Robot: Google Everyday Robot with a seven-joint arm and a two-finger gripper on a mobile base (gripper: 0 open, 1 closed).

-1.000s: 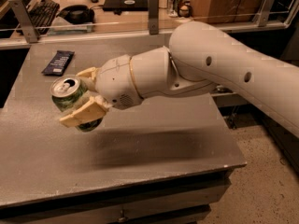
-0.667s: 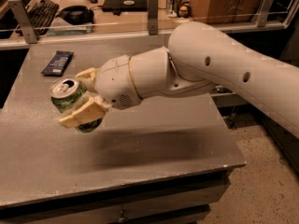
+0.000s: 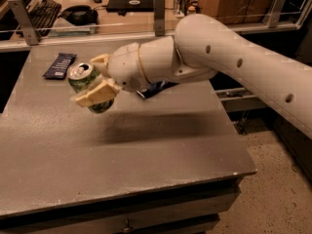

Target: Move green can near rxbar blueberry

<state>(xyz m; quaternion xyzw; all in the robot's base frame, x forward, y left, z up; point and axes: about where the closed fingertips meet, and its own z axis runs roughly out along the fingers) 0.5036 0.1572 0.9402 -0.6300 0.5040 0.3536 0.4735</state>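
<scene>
Green can (image 3: 79, 74), clamped in gripper (image 3: 89, 79) jaws above table (image 3: 146, 174), needed slow, upright set-down beside rxbar blueberry (image 3: 59, 65) w/o nudging it.

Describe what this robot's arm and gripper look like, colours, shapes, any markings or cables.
The arm is a thick, smooth cream-white shell with small dark round holes and ring seams at its joints. The gripper, over the left part of the table, has two flat, pale tan fingers on a bulbous cream wrist. No cables or lettering show.
</scene>
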